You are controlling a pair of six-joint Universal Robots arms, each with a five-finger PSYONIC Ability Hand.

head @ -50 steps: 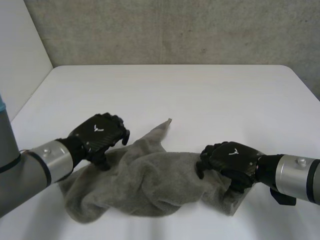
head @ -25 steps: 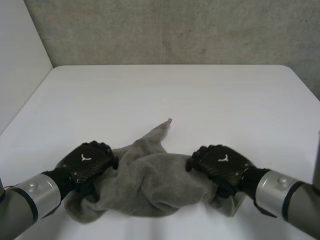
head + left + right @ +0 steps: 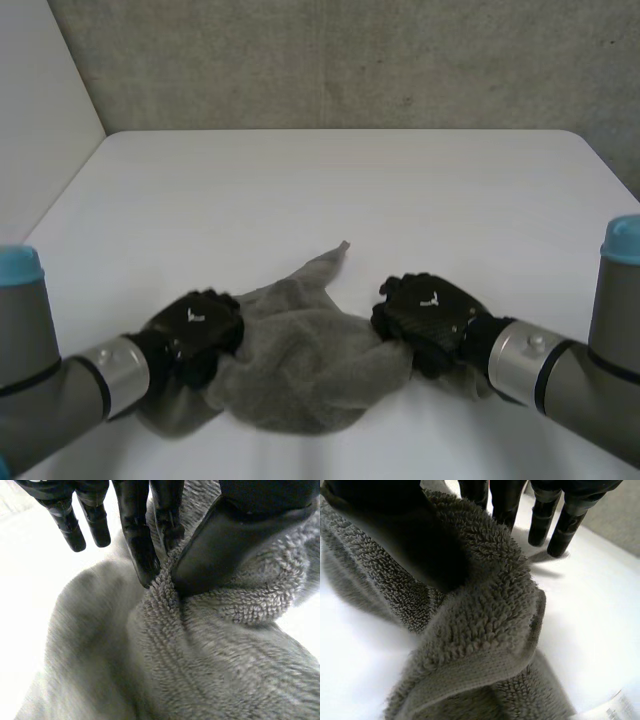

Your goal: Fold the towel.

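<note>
Towel (image 3: 300, 370), grey terry, lies crumpled on the white tabletop (image 3: 330, 190) close to the robot's edge. Its long axis runs side to side between the two arms. One arm reaches in from each side, so each hand sits at its own end of the bundle and neither is nearer than the other.

The left hand (image 3: 195, 325) rests on the left end. In the left wrist view its fingers (image 3: 142, 555) and thumb (image 3: 215, 555) pinch a raised ridge of cloth between them, and the rest of the towel spreads out beyond the fingertips.

The right hand (image 3: 425, 310) is on the right end. In the right wrist view its thumb (image 3: 410, 540) presses down on a thick fold, with the hemmed edge doubled over below it. The fingers (image 3: 545, 520) reach down past the far side of that fold, so it appears clamped.

A pointed corner (image 3: 340, 247) sticks out from the middle towards the far side, free of both hands. Any fold probably depends first on pulling the two ends apart along that side-to-side axis.
</note>
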